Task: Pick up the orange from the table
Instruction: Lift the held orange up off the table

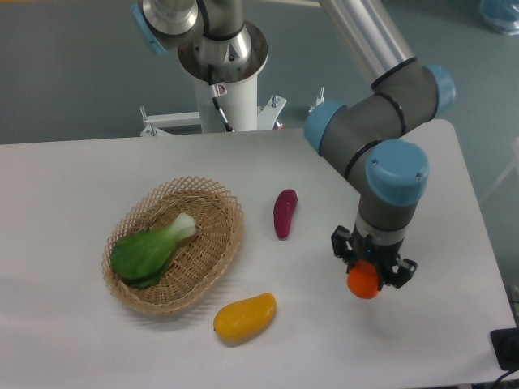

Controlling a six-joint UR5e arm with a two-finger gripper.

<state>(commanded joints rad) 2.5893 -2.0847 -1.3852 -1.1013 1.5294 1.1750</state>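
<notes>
Orange-red and roundish, the orange [364,281] shows no clear long axis; the jaws grip it above the table [73,186].

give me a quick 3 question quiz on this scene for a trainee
1. True or false: the claw is shut on the orange.
2. What lies in the basket? A) green vegetable B) sweet potato C) yellow fruit
3. Which item lies nearest the table's front edge?

Key:
1. True
2. A, the green vegetable
3. The yellow fruit; the sweet potato lies farther back.
</notes>
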